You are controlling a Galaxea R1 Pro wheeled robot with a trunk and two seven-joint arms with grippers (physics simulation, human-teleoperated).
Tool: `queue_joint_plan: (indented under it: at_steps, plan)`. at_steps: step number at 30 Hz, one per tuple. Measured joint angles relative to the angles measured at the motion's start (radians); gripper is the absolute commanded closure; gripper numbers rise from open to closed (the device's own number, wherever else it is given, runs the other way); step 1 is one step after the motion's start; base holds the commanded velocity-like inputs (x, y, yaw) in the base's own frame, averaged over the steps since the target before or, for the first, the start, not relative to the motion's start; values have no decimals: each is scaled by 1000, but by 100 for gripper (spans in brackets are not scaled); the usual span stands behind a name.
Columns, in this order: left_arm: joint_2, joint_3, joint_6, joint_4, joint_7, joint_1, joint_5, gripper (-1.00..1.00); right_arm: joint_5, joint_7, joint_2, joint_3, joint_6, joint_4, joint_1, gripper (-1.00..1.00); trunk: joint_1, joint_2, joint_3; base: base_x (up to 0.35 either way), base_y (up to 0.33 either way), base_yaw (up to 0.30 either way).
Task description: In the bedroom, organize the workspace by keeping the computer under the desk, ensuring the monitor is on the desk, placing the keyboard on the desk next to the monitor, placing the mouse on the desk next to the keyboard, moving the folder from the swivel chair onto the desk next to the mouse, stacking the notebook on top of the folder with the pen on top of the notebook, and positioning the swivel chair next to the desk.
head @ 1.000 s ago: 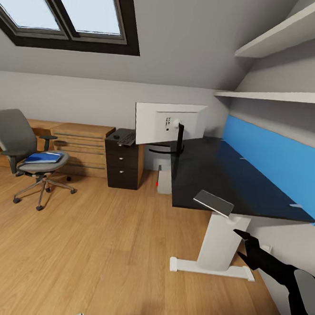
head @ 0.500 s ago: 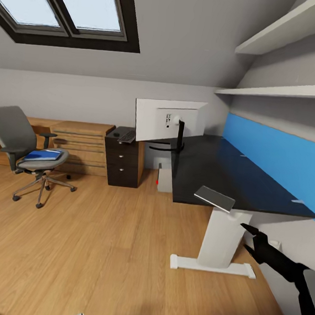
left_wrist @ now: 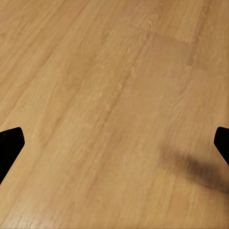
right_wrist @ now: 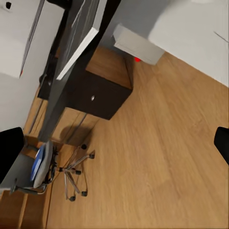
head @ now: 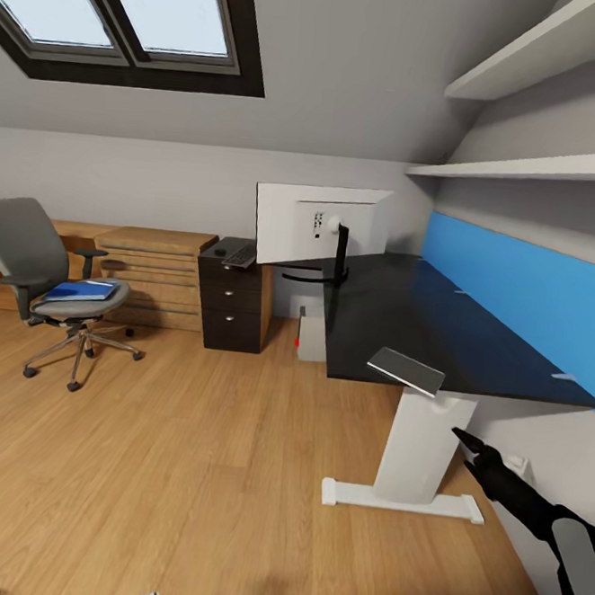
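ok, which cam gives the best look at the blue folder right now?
The head view: the folder lies flat on the swivel chair seat, its blue top face and outline in plain sight. The right wrist view catches the same folder only as a foreshortened blue sliver on the seat, at a skewed angle. The left wrist view faces bare wood floor.

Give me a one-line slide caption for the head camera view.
Attic bedroom: monitor on the black desk, blue folder on the swivel chair, right gripper low beside the desk.
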Motion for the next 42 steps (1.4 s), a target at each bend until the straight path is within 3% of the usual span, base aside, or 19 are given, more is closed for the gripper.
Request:
queue_joint_plan:
  at_steps: [4,8,12,18,20,27,32,42]
  plan:
    - [0,-1,0,0,0,0,0,-100,16,44,2,0,-12,6,0,-100,0,0,0,0,0,0]
    - [1,-1,0,1,0,0,0,-100,-36,57,3,1,-10,11,0,-100,0,0,0,0,0,0]
    - [1,-1,-1,4,-1,0,-1,-100,-60,60,10,4,-11,13,0,-100,0,0,0,0,0,0]
    - [3,-1,-2,8,-1,0,-1,-100,-108,60,64,-1,-17,13,-1,-100,0,0,0,131,0,0]
    - [4,-1,-3,9,-2,0,-2,-100,-147,57,84,-4,-18,12,-1,-100,0,0,0,213,0,0]
    - [3,-1,-4,9,-2,0,-5,-100,-172,41,91,-8,-18,17,-1,-100,0,0,0,84,0,0]
    - [4,-2,-10,9,-2,0,-7,-100,-199,-10,92,-59,-20,56,-1,-100,0,0,0,197,0,0]
    - [4,-3,-11,9,-2,0,-8,-100,-212,-72,90,-102,-18,84,-3,-100,0,0,0,137,-31,0]
